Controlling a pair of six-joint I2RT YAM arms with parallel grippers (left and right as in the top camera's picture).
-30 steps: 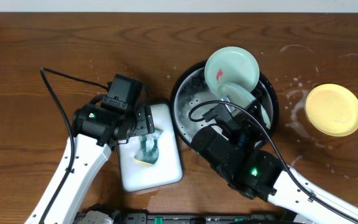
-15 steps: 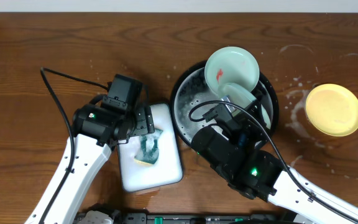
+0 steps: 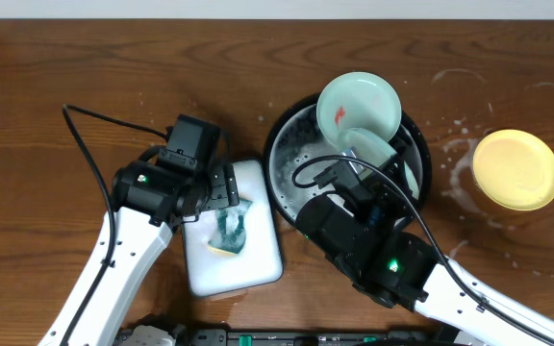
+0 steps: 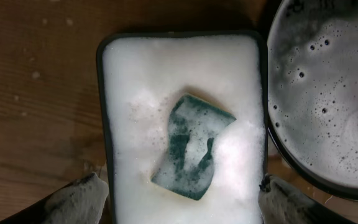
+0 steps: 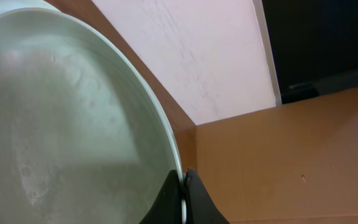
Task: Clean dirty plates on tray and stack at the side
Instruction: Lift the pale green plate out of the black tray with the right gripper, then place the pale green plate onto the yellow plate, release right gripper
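Change since earlier frame: none visible; both arms, the plates and the sponge lie as they did a second ago.
Left gripper [image 4: 180,200]: jaws spread wide and empty, hovering over the sponge [image 4: 191,146], apparently lined up to take it for scrubbing.
Sponge position: flat in the foam of the sponge tray [image 4: 129,93], just left of the black tray [image 3: 275,154], within short reach.
Right gripper [image 5: 183,196]: pinched shut on the rim of the held mint plate [image 5: 55,124], propping it tilted over the soapy water, probably to present its face.
Second mint plate [image 3: 357,104]: red smear showing, leaning on the black tray's far rim; judged unwashed.
Yellow plate [image 3: 516,169]: on the table to the right of the black tray, apart from it, no smear visible; likely the start of the stack.
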